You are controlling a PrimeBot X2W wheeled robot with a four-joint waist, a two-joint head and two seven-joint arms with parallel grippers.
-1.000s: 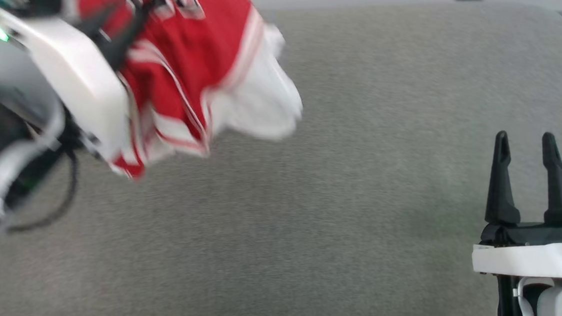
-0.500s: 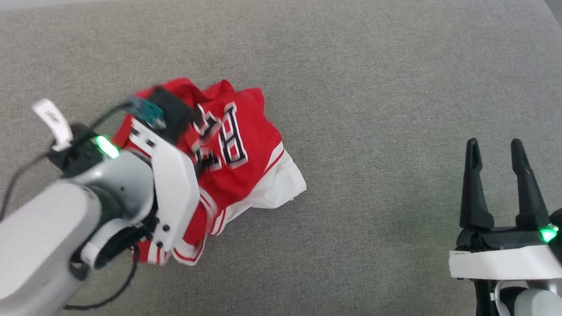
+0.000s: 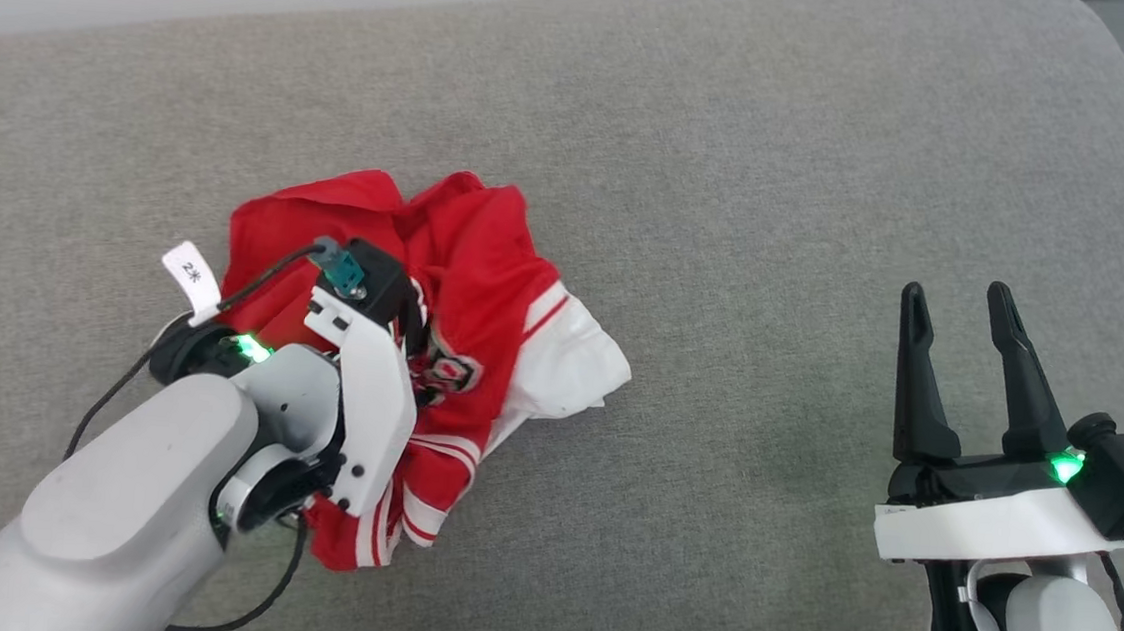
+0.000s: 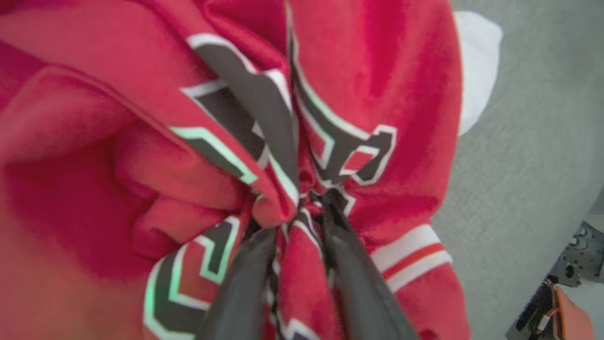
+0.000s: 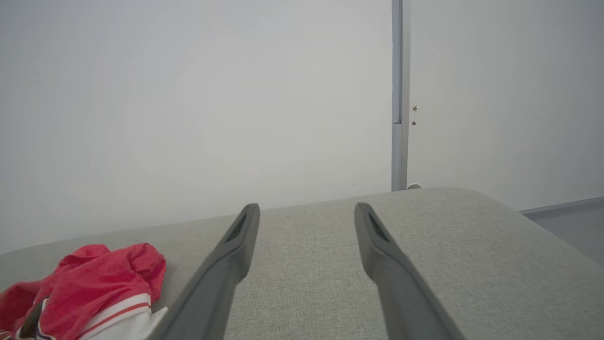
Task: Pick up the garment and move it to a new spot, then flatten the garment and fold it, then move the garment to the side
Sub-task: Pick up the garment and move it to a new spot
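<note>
Across the head view runs a grey fabric cushion [image 3: 754, 170], biggest thing in shot, with a pale wall [image 5: 188, 94] behind its far edge. In the right wrist view a grey vertical strip [image 5: 398, 94] runs down that wall.

On the cushion, left of centre, the garment [image 3: 487, 249] lies crumpled in a heap: red body, white sleeve [image 3: 573, 367] sticking out on the side toward the right arm, striped trim at the near edge. The pale left arm [image 3: 126, 502] reaches in from the lower left and its wrist housing sits on top of the heap, hiding the middle.

Left wrist view: the left gripper [image 4: 304, 212] is buried in the cloth, 2 dark fingers [image 4: 240, 293] nearly together, pinching a bunched fold of red fabric between them. Black white-outlined lettering [image 4: 349, 151] wraps right around the fingertips. Whether the heap is lifted or resting, cannot tell; most of it looks down on the cushion.

The right gripper [image 3: 955, 288] hovers over bare cushion at the lower right, well apart from the garment, fingers spread, nothing between them. Its wrist view catches the garment's edge at the far lower left.

Small stuff: a white tag [image 3: 189, 276] on the left wrist's black cable [image 3: 264, 272], and a green light [image 3: 244, 346] on that wrist.
</note>
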